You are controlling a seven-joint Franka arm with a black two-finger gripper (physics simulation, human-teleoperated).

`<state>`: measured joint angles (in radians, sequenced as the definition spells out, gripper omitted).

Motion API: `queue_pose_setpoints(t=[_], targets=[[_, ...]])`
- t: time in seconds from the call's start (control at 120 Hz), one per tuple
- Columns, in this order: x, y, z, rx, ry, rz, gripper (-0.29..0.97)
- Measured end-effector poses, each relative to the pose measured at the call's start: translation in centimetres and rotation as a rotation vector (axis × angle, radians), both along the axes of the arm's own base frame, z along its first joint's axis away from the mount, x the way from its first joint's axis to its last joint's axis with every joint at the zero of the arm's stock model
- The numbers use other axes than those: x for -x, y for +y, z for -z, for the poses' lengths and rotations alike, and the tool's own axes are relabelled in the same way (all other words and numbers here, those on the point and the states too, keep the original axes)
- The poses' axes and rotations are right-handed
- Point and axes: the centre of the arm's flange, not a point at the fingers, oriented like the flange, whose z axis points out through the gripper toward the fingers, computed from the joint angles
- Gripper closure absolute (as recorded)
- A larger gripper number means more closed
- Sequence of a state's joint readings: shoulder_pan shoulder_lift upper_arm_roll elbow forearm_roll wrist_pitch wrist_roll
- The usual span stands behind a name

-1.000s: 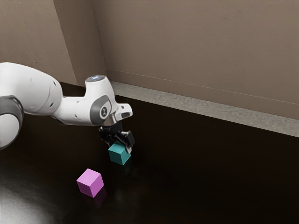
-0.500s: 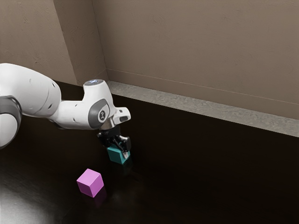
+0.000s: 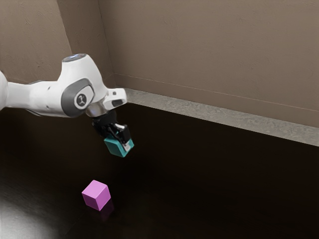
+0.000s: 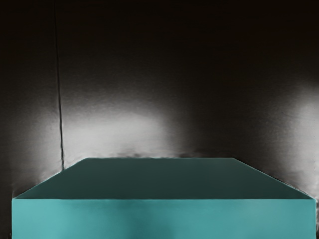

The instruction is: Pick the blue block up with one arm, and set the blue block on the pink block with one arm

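The blue block [image 3: 118,147], teal in colour, hangs in the air above the dark table, held between the black fingers of my gripper [image 3: 118,141], which is shut on it. In the wrist view the same blue block [image 4: 164,199] sits right under my hand. The pink block [image 3: 95,194] rests on the table, below the held block and a little toward the exterior view's left, apart from it.
The dark glossy table [image 3: 214,184] stretches toward the exterior view's right. A grey ledge [image 3: 224,115] and a beige wall run along the far edge. A wall corner [image 3: 84,45] stands behind my arm.
My gripper closed on the blue block and lifted it off the table, moving up and toward the exterior view's left. The pink block has stayed put.
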<state>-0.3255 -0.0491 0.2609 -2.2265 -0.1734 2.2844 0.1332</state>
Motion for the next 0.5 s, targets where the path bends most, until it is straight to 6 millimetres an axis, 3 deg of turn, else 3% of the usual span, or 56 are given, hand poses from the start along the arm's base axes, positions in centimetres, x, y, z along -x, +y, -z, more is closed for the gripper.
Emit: queue_pose_setpoints(t=[0.15,0.233,0.283,0.342,0.442,0.5], targets=[[6.0,0.2,-0.4,0.025,0.049,0.020,0.31],[8.1,0.6,-3.0,0.035,0.029,0.029,0.32],[8.9,0.7,-3.3,0.031,0.043,0.031,0.32],[9.4,1.1,-2.3,0.022,0.080,0.022,0.32],[9.3,3.2,2.1,0.007,0.170,-0.041,0.32],[9.3,3.7,3.5,-0.001,0.173,-0.064,0.32]])
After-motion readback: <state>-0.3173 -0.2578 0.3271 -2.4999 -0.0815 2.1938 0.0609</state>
